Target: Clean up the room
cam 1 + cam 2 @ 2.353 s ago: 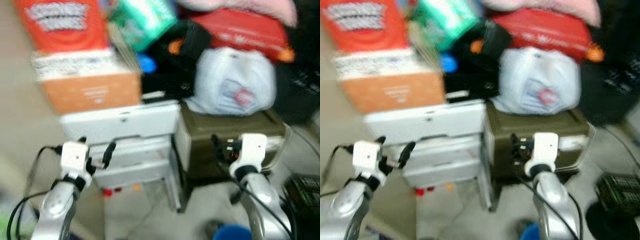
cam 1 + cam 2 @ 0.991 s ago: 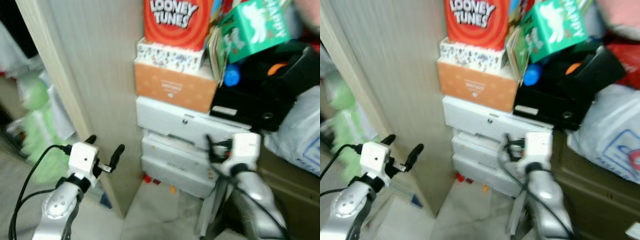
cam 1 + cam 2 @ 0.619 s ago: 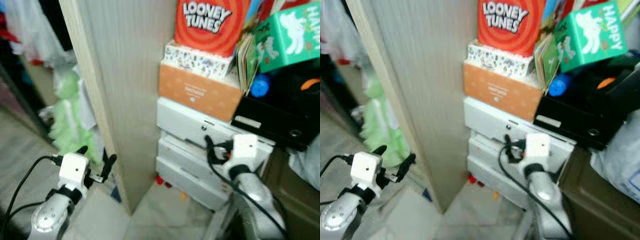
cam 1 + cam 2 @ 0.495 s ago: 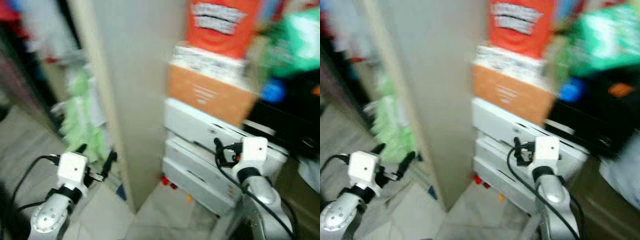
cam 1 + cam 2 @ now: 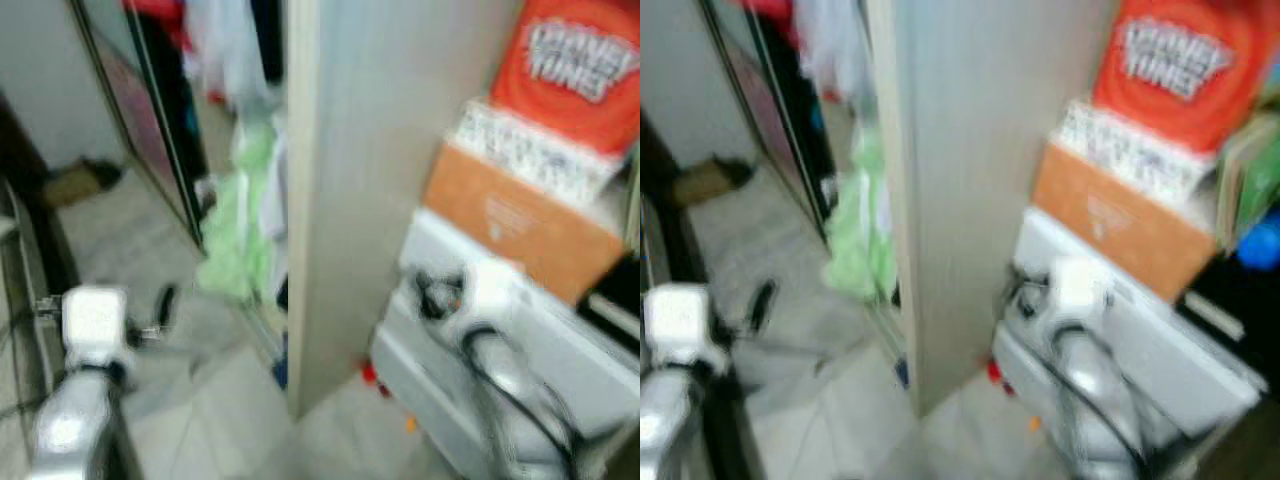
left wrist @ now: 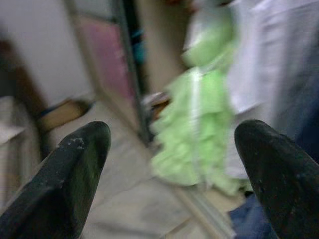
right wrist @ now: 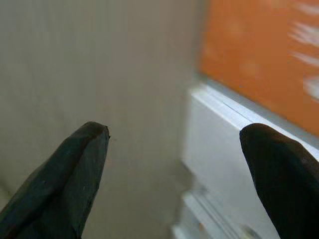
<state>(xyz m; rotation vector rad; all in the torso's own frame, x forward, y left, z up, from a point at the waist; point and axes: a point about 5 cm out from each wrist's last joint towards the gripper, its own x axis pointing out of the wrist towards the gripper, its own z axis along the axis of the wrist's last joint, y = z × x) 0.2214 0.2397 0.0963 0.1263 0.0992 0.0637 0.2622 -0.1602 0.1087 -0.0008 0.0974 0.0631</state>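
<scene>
Head views blurred. Beige wardrobe panel (image 5: pixel 360 190) stands upright dead ahead, between green garment (image 6: pixel 199 124) hanging on its left and stacked boxes on its right: orange box (image 5: pixel 510 225) atop white drawer unit (image 5: pixel 1160 345). Left claw (image 6: pixel 172 164) spread, empty, facing the garment. Right claw (image 7: pixel 174 164) spread, empty, facing panel and drawer unit.

A wooden panel (image 5: pixel 345 180) stands between hanging clothes (image 5: pixel 240 215) on its left and stacked boxes (image 5: pixel 520 210) on its right.

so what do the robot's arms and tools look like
Each arm is rounded silver metal ending in a white boxy wrist block, with black cables looping alongside. The left tool and right tool each have two thick, matte black fingers with blunt, rounded tips.
</scene>
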